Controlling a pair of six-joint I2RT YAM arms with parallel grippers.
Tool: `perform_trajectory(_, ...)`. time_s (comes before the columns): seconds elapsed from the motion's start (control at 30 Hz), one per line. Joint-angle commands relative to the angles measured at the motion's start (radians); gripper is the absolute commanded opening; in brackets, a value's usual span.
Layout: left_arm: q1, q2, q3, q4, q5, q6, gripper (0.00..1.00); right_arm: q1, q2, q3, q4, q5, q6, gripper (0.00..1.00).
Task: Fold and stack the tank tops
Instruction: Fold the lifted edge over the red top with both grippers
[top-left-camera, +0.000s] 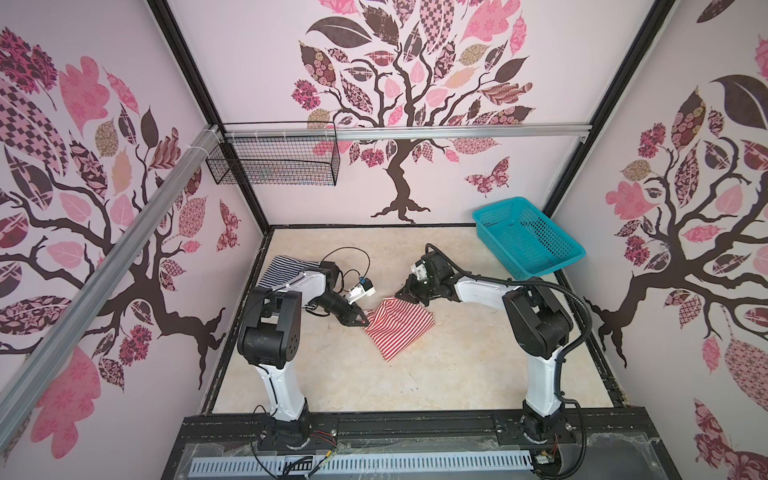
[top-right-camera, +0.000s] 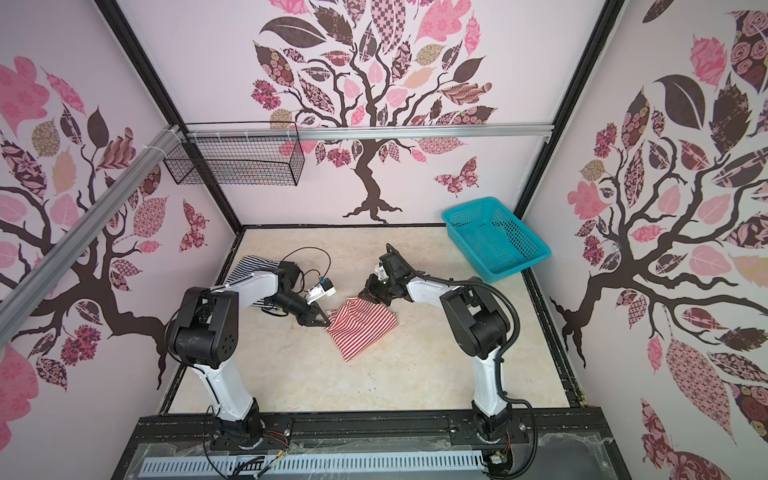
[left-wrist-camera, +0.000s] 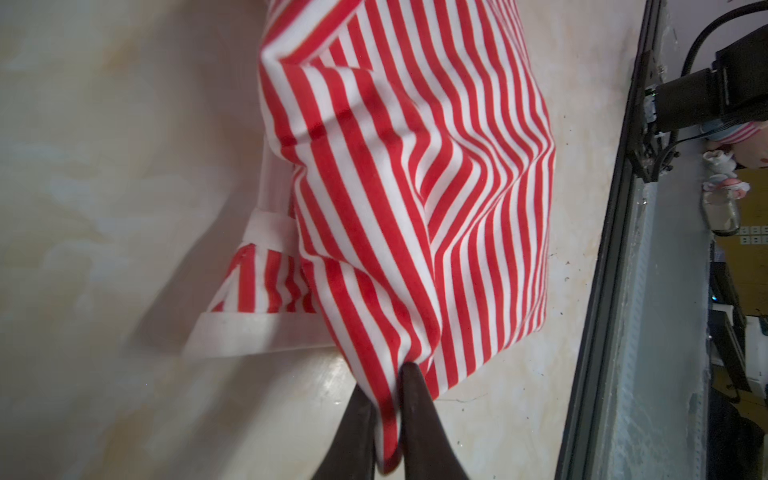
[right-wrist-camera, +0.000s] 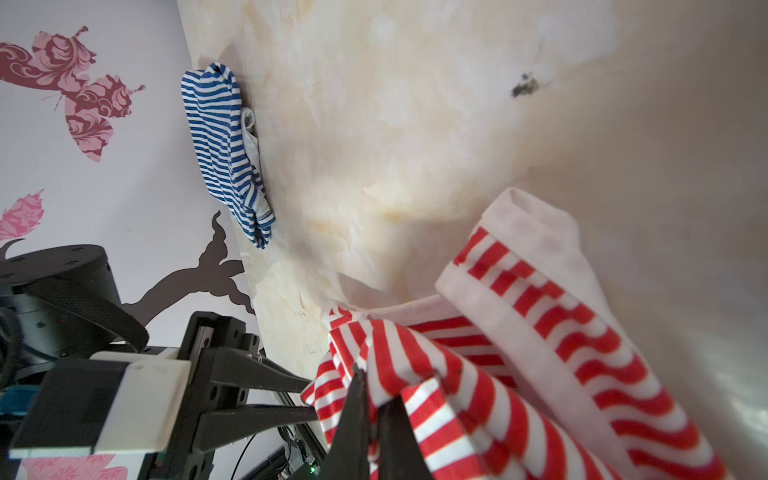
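The red-and-white tank top (top-left-camera: 401, 332) (top-right-camera: 363, 328) lies crumpled and partly folded at the middle of the table. My left gripper (top-left-camera: 362, 321) (left-wrist-camera: 386, 386) is shut on its left corner, with striped cloth pinched between the jaws. My right gripper (top-left-camera: 401, 294) (right-wrist-camera: 376, 390) is shut on its far corner, near the pale edging (right-wrist-camera: 536, 232), and lifts that corner slightly. The navy-and-white tank top (top-left-camera: 282, 268) (right-wrist-camera: 224, 158) lies flat, roughly folded, at the far left of the table by the wall. My left arm partly hides it in both top views.
A teal mesh basket (top-left-camera: 528, 237) (top-right-camera: 494, 237) sits tilted at the far right corner. A black wire basket (top-left-camera: 274, 162) hangs on the back rail at the left. A black frame edge (left-wrist-camera: 615, 249) borders the table.
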Motion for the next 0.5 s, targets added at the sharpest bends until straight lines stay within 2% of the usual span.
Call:
perform_trajectory(0.0,0.013,0.043,0.059,0.053,-0.035,-0.052,0.17,-0.011,0.019,0.022,0.012,0.009,0.002,0.02)
perform_trajectory(0.27,0.030,0.074,0.167,0.022,-0.017,-0.071,0.19,-0.036,-0.069,-0.072,0.036,0.038,-0.009,0.02)
perform_trajectory(0.47,0.030,0.121,0.229,0.038,-0.015,-0.109,0.20,-0.042,-0.077,-0.098,0.034,0.087,-0.005,0.04)
